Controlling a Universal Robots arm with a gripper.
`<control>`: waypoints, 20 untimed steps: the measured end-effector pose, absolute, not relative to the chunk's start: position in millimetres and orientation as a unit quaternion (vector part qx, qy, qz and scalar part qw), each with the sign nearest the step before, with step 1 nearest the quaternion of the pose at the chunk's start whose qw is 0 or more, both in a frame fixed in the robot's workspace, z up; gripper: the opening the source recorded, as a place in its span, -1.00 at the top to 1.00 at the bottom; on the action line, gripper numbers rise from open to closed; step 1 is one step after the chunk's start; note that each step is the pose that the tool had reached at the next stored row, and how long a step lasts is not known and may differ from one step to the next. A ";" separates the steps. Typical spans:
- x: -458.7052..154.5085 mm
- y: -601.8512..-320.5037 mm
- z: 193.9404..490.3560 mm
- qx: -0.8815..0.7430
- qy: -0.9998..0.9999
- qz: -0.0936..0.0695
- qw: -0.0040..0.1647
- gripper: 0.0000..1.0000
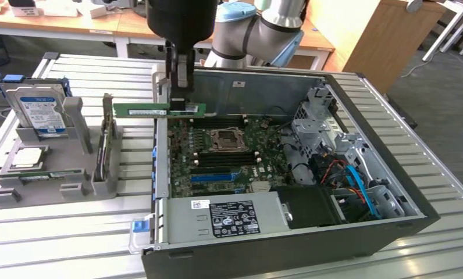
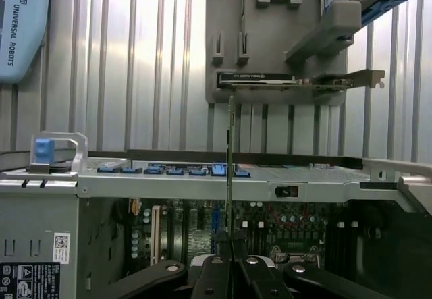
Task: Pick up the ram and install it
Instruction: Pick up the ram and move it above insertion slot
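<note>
The ram (image 1: 142, 109) is pinched between the jaws of the gripper (image 1: 182, 104) and held level, clear of any surface. It is positioned above the open computer case (image 1: 294, 238), over the motherboard (image 1: 216, 154) edge at the exterior view's left.

This is looking like a robotics lab or test workshop: a robot arm (image 1: 259, 32) is standing over an open computer case (image 1: 294, 247) on a slatted metal counter (image 1: 61, 247), a grey parts holder (image 1: 29, 196) is sitting alongside, and wooden desks (image 1: 76, 26) are lining the background.
</note>
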State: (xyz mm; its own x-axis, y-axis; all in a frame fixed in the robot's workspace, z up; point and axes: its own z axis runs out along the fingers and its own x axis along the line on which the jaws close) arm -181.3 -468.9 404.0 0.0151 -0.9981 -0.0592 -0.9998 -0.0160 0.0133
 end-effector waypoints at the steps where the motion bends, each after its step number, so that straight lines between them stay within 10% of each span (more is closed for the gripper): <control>1: -179.3 -468.9 404.0 -0.712 0.701 0.026 0.016 0.76; 20: -134.3 -469.1 404.0 -0.712 0.701 0.026 0.016 0.76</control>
